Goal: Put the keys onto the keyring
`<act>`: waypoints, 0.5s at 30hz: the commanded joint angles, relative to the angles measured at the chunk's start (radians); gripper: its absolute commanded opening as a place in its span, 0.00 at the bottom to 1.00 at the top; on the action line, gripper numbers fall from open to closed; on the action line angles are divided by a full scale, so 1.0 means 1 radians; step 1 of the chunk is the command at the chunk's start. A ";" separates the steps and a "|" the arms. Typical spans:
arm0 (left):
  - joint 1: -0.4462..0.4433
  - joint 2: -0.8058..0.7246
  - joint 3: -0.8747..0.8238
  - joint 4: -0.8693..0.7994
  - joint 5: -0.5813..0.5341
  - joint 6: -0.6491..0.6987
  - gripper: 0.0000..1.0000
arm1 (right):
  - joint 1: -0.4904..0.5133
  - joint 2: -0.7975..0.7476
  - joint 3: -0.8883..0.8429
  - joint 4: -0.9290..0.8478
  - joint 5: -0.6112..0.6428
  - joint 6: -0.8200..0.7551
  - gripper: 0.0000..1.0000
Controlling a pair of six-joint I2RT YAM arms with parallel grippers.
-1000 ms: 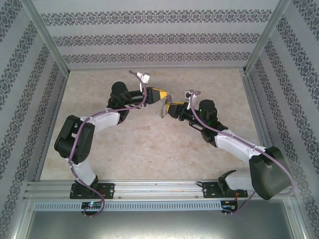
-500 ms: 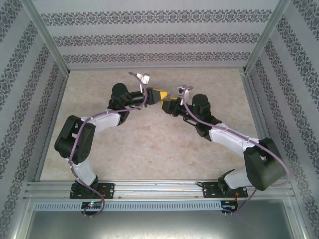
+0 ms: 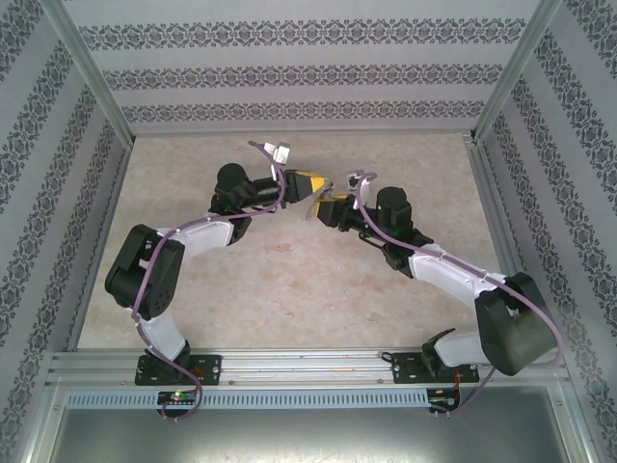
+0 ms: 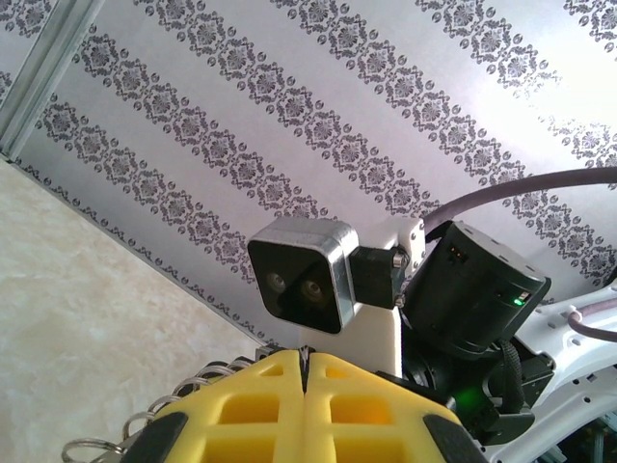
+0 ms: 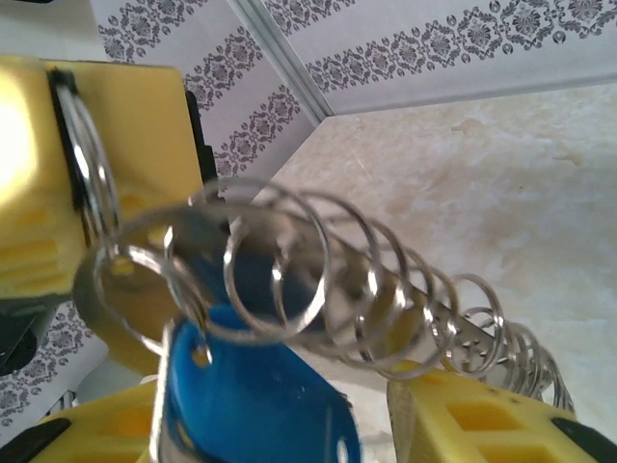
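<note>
My left gripper (image 3: 319,184) is shut on a wire loop of the keyring (image 3: 312,205), held up over the back middle of the table. In the left wrist view its yellow fingers (image 4: 251,405) press together on a wire loop, and the keyring's wire coils (image 4: 183,391) stick out to the left. My right gripper (image 3: 327,205) faces it, tip to tip. The right wrist view has the blue-headed key (image 5: 255,395) between my right gripper's (image 5: 280,420) yellow fingers. A wire loop of the keyring (image 5: 376,289) passes through the hole in the key's head.
The beige table (image 3: 289,289) lies below both arms, with patterned walls on three sides and metal posts at the corners. The right arm's wrist camera (image 4: 299,275) hangs close in front of my left fingers.
The right gripper pushed up towards the left gripper half a second ago, then eased back a little. The left arm has stayed still, holding the keyring.
</note>
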 commanded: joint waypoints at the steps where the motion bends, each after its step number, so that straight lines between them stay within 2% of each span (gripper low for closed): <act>1: -0.012 -0.051 -0.013 0.089 -0.017 -0.010 0.00 | -0.010 -0.048 -0.041 -0.005 -0.014 -0.029 0.48; 10: -0.011 -0.066 -0.011 0.056 -0.030 0.007 0.00 | -0.082 -0.164 -0.136 -0.018 -0.049 -0.014 0.47; 15: -0.011 -0.070 -0.018 0.050 -0.036 0.016 0.00 | -0.103 -0.295 -0.152 -0.069 0.005 0.002 0.42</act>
